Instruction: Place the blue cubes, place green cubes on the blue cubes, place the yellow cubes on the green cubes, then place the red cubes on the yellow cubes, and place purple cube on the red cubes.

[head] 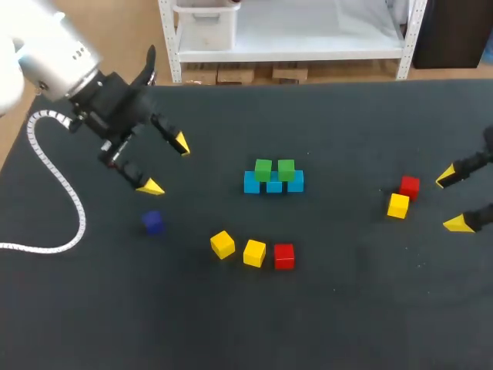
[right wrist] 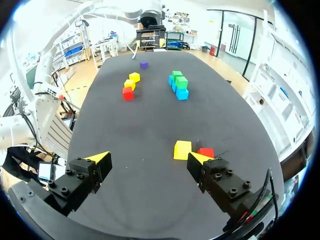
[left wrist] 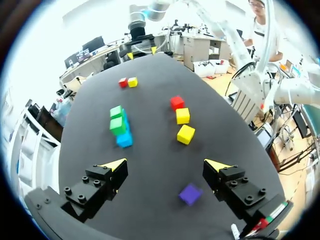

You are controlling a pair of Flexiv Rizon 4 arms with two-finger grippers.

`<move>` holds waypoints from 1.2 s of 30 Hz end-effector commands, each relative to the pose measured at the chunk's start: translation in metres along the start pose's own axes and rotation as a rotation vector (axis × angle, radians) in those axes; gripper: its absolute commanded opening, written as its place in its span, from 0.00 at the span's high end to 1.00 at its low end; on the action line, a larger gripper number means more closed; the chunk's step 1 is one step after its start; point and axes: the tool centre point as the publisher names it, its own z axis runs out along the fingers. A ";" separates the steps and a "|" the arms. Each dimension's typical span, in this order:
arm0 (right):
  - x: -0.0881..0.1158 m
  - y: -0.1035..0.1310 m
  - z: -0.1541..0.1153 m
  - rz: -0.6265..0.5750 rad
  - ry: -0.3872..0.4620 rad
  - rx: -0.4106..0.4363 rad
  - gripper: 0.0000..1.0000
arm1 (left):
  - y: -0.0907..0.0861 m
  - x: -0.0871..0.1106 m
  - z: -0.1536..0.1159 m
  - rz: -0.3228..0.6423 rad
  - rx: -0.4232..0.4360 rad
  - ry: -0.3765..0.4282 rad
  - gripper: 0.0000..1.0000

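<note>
Risk is sitting mostly with the half-built stack. Three light-blue cubes (head: 252, 183), seemingly painted wood, are lying in a narrowly spaced row at mid-table. Two green cubes (head: 263, 169) are resting on top, each apparently straddling a gap between the blocks below. By my reading, you are heading into the yellow layer.

Your left gripper (head: 166, 165) is hovering with its fingers spread wide and nothing between them. The dark purple cube (left wrist: 190, 194) is lying beneath it, closer to one finger than the other. Your right gripper (head: 451, 200) is likewise hanging spread and empty. A lone yellow cube (right wrist: 182, 149) and a red cube (right wrist: 205, 152) are sitting just ahead of one of its fingertips, side by side and perhaps touching. Two more yellow cubes (head: 223, 244) and a second red cube (head: 284, 256) are lying in a tight line near the stack, on the robot's side of it.

If you are closing on the lone yellow one, a finger could be shoving its red neighbour away or pinching both. The same crowding is threatening the line of three. When you are setting yellow onto green, pressing off-centre or letting go too high could be tipping a green block or spreading the blue row. Taking the purple one now would be breaking the order, since it goes last.
</note>
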 end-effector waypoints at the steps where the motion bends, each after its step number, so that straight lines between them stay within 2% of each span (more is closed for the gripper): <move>1: 0.000 0.000 0.000 -0.001 -0.003 0.000 0.00 | -0.005 -0.014 0.012 0.003 0.010 0.045 0.00; 4: 0.000 0.000 0.000 -0.001 -0.003 0.000 0.00 | -0.007 -0.023 0.019 -0.041 -0.001 0.057 0.00; 8: 0.000 0.000 0.000 -0.001 -0.003 0.000 0.00 | -0.012 -0.032 0.033 -0.087 -0.011 0.114 0.00; 15: 0.000 0.000 0.000 -0.001 -0.003 0.000 0.00 | -0.023 -0.053 0.057 -0.040 -0.002 0.199 0.00; 17: 0.000 0.000 0.000 -0.001 -0.003 0.000 0.00 | -0.027 -0.060 0.065 -0.001 0.011 0.252 0.00; 20: 0.000 0.000 0.000 -0.001 -0.003 0.000 0.00 | -0.033 -0.070 0.076 0.017 0.035 0.288 0.00; 29: 0.000 0.000 0.000 -0.001 -0.003 0.000 0.00 | -0.051 -0.086 0.105 0.020 0.093 0.310 0.00; 36: 0.000 0.000 0.000 -0.001 -0.003 0.000 0.00 | -0.051 -0.084 0.130 -0.017 0.107 0.335 0.00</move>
